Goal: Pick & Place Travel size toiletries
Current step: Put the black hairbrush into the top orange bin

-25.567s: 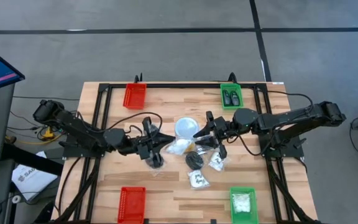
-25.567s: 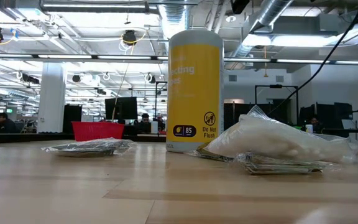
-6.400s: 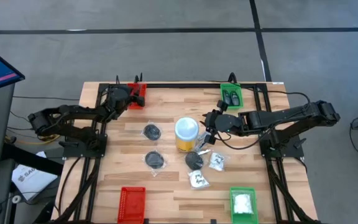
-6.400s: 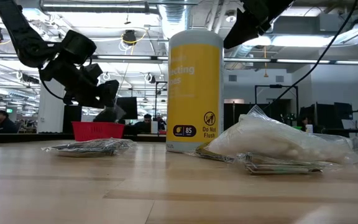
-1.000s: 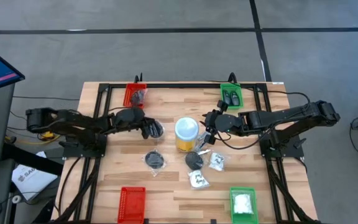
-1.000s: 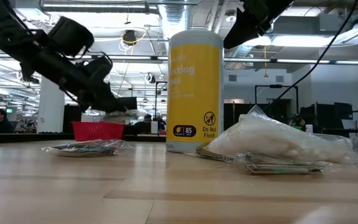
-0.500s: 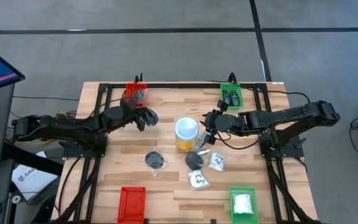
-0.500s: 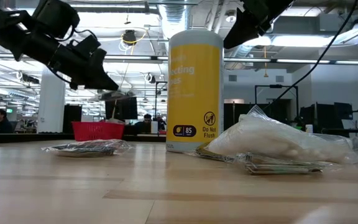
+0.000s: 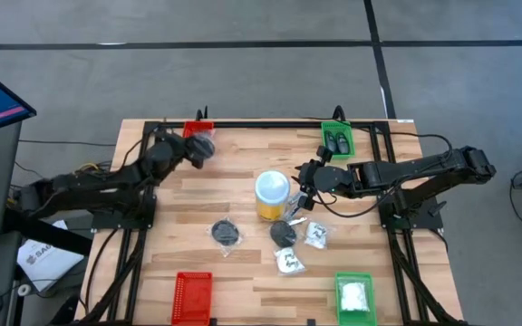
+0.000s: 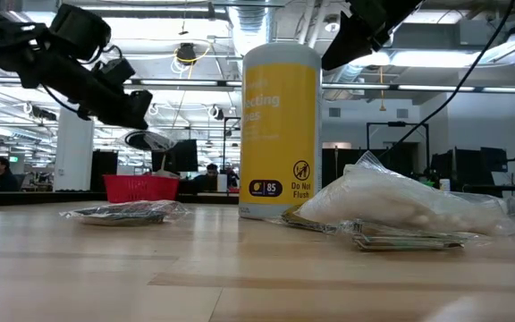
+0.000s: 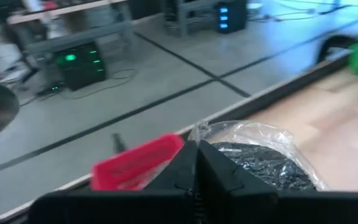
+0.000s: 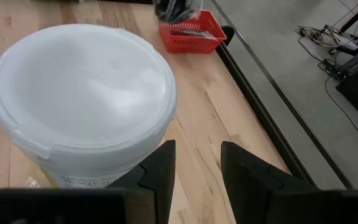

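left gripper is clamped shut on a clear packet w/ black contents, and we see it held in the air right at the far red tray on the table's back-left. in the left wrist view the packet sticks out past the closed fingers, with the red tray just beyond it. low view shows the same packet hanging under the left gripper, above the red tray.

right gripper hovers just beside the yellow jar w/ its pale lid, jaws partly apart, nothing between them as far as we can tell. right wrist view has the two fingers apart next to the jar's lid.

on the wood table: one black round packet sits left of the jar, another black piece just in front of the jar, and two clear packets w/ white contents and black print lie near it.

containers: far green tray holds small dark bottles; near green tray holds white packets; near red tray shows no contents we can make out.
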